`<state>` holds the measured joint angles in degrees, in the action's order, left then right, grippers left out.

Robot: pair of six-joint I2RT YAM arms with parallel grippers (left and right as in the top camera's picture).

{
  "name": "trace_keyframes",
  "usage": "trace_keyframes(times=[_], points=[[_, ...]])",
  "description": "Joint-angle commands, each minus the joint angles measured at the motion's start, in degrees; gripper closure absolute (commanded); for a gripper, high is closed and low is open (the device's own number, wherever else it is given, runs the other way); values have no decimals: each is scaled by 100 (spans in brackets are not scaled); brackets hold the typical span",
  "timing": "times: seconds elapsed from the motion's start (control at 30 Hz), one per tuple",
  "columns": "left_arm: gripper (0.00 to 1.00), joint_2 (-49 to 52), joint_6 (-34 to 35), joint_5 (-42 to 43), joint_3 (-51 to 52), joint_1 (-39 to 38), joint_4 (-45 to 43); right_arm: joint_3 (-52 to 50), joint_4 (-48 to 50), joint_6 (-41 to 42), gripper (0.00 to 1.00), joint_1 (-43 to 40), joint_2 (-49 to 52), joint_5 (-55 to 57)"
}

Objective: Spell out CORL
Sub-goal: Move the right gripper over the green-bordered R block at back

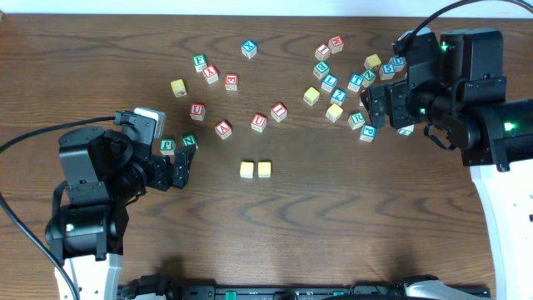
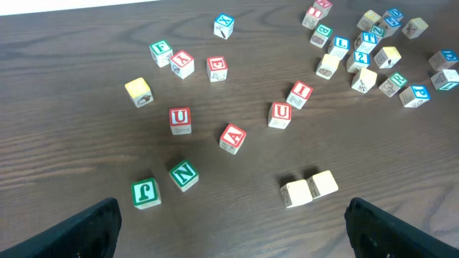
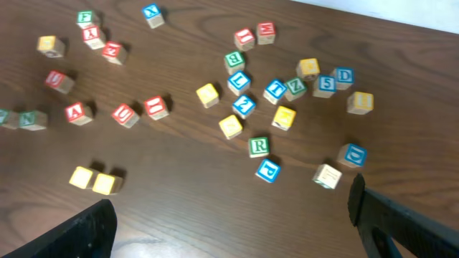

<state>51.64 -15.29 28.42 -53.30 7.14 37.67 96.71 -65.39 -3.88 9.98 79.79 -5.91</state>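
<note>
Two yellow blocks (image 1: 246, 170) (image 1: 265, 169) lie side by side at the table's middle; their letters do not show. They also show in the left wrist view (image 2: 308, 188) and the right wrist view (image 3: 93, 180). A green R block (image 1: 356, 119) sits in the right cluster, also in the right wrist view (image 3: 259, 146). My left gripper (image 1: 180, 165) is open and empty, left of the yellow pair, near a green N block (image 2: 183, 174). My right gripper (image 1: 376, 98) is open and empty above the right cluster.
Red, green, blue and yellow letter blocks are scattered across the far half of the table: a left group with a red U (image 2: 179, 118) and a red A (image 2: 232, 137), and a dense right group (image 1: 350, 79). The table's back edge (image 1: 250, 10) runs along the top.
</note>
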Motion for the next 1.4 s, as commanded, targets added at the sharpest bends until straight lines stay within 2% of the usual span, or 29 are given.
trace_keyframes(times=[0.0,0.2,0.43,0.6,0.93,1.3,1.37], points=[[2,63,-98,94,-136,20,7,116,-35,107,1,-13,39,348],[2,170,-98,94,-136,17,7,354,-356,323,1,-13,455,562],[2,221,-96,96,-136,17,4,2203,-1749,382,1,-13,1764,839],[2,223,-96,96,-136,17,4,3097,-2409,380,1,-13,2667,662],[2,223,-98,94,-136,17,0,3128,-2164,557,3,326,3884,1322],[2,223,-98,94,-136,17,2,3018,-2302,551,1,271,3941,1045],[2,223,-96,94,-136,17,2,2929,-2240,531,4,271,3941,892]])
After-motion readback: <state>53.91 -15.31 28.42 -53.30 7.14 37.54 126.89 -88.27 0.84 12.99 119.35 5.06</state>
